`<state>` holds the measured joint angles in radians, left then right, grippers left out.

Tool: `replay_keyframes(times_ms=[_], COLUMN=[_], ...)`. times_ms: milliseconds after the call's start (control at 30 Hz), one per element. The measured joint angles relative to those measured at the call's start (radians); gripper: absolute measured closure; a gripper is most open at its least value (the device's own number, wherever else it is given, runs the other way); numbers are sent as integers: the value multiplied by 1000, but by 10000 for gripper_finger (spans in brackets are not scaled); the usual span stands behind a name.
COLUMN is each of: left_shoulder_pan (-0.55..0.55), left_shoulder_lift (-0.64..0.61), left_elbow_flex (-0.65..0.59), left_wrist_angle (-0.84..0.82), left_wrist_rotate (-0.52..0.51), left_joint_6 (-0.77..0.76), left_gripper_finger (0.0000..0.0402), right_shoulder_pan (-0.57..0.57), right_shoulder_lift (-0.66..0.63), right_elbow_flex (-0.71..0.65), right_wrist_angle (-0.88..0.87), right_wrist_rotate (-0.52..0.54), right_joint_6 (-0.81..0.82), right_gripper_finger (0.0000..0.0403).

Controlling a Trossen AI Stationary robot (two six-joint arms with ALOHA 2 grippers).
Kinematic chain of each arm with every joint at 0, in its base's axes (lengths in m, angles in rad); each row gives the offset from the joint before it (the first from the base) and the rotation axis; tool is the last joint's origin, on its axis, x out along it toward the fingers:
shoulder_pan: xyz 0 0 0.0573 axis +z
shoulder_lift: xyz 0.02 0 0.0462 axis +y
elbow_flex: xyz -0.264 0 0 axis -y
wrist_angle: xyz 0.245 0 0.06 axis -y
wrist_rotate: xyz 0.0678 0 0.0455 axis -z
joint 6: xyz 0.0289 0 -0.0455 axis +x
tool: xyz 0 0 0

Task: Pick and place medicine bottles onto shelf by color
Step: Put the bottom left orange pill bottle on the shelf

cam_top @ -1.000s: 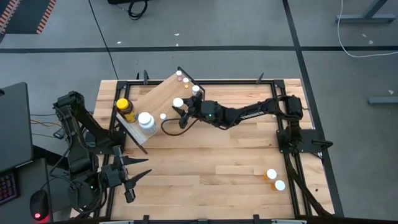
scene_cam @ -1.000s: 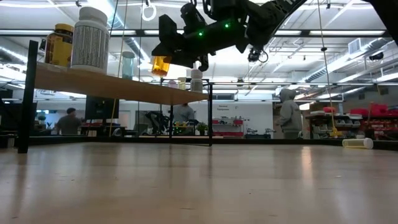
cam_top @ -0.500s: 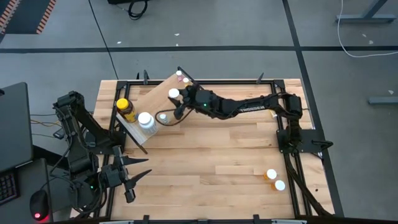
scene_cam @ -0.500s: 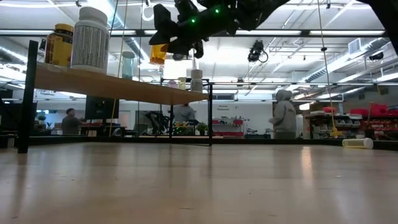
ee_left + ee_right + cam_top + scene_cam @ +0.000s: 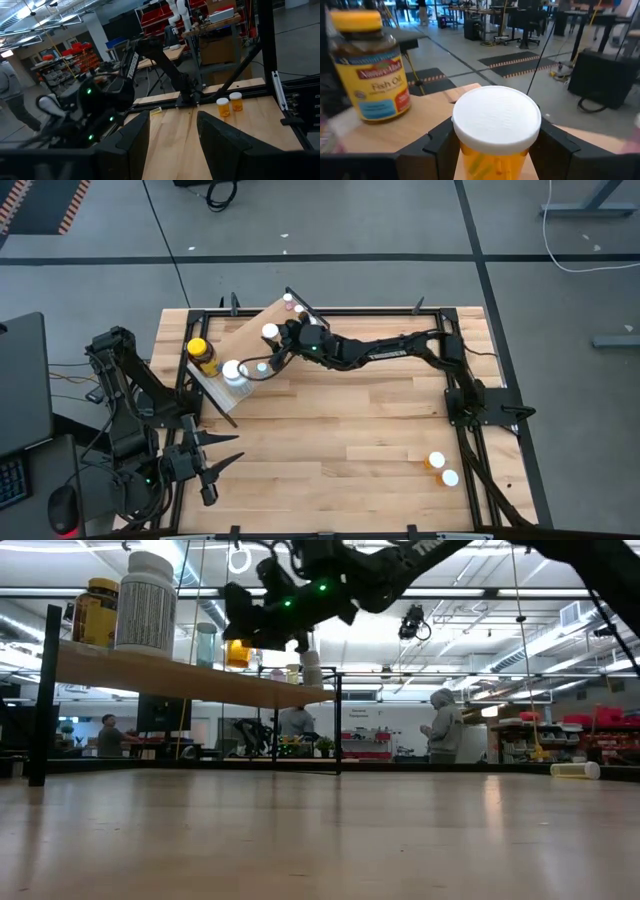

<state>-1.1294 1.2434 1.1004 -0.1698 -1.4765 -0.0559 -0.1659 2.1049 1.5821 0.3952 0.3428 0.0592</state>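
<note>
The shelf (image 5: 250, 340) is a plywood board on a black frame at the table's far left. On its left end stand an amber jar with a yellow lid (image 5: 202, 355) and a white-capped clear bottle (image 5: 235, 373). My right gripper (image 5: 273, 340) reaches over the shelf, shut on an orange vial with a white cap (image 5: 496, 117); the vial also shows in the low view (image 5: 238, 652). Tiny vials (image 5: 291, 302) stand at the shelf's far end. My left gripper (image 5: 172, 145) waits open, with nothing between its fingers, at the table's near left. My right gripper pinches the orange vial's body just under the cap (image 5: 492, 160) between its two fingers (image 5: 437, 145), one on each side. The fingers come in about level from the table's right side. The vial stands upright in the hold, cap up, above the shelf board.
Two more orange vials with white caps (image 5: 441, 468) stand near the table's near right corner. Another vial (image 5: 575, 770) lies on its side on the tabletop. People stand in the room beyond the table. The middle of the butcher-block top (image 5: 350, 430) is bare.
My right gripper has carried the orange vial toward the table's left and far edges, from the shelf's right side to over its middle, nearer the amber jar. The vial has stayed upright in the hold.
</note>
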Motion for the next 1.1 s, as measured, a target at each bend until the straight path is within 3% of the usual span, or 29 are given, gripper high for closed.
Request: replay_keyframes(times_ms=[300, 900, 1100], left_shoulder_pan=[-2, -2, -2], left_shoulder_lift=[0, 0, 0], left_elbow_flex=[0, 0, 0], left_wrist_angle=[0, 0, -1], left_wrist_rotate=[0, 0, 0], left_joint_6=[-1, -10, -10], left_gripper_finger=[230, 230, 230], right_shoulder_pan=[-14, -23, -61], right_shoulder_lift=[122, 109, 116], right_elbow_flex=[217, 221, 221], right_wrist_angle=[-199, -212, -192], right_wrist_rotate=[-3, 4, -28], right_joint_6=[3, 0, 93], right_gripper_finger=[192, 192, 192])
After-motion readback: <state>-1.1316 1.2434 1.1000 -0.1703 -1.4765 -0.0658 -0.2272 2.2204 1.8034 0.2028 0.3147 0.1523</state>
